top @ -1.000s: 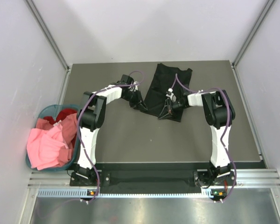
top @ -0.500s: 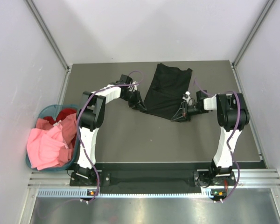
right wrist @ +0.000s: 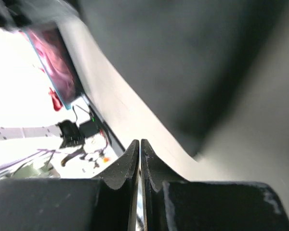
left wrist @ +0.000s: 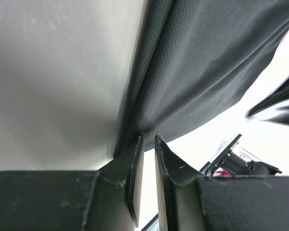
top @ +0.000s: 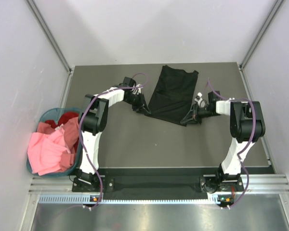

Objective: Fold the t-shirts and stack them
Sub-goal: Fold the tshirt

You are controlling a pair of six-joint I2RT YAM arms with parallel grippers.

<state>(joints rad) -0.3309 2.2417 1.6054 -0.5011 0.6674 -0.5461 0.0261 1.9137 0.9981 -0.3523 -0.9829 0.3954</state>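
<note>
The grey tabletop (top: 135, 144) carried one black t-shirt (top: 171, 94), which lay spread toward the far edge, its collar end away from the arms and its near hem running slantwise between the two claws. Off the tabletop's left side stood a round teal basket (top: 47, 114). A crumpled pink t-shirt (top: 50, 151) spilled over its near rim, and a red t-shirt (top: 67, 118) was bunched inside behind it.

The left arm (top: 91, 130) reached forward and bent inward to the black shirt's near left corner. The right arm (top: 238, 139) bent inward to the near right corner.

In the wrist view, the left claw (top: 144, 109) was nearly clenched, its tips at the black shirt's edge with nothing between them, the fabric lying flat on the tabletop. The right claw (top: 185, 120) was clenched low at the hem's right end. Its wrist view was blurred, and no cloth showed between its fingers.
</note>
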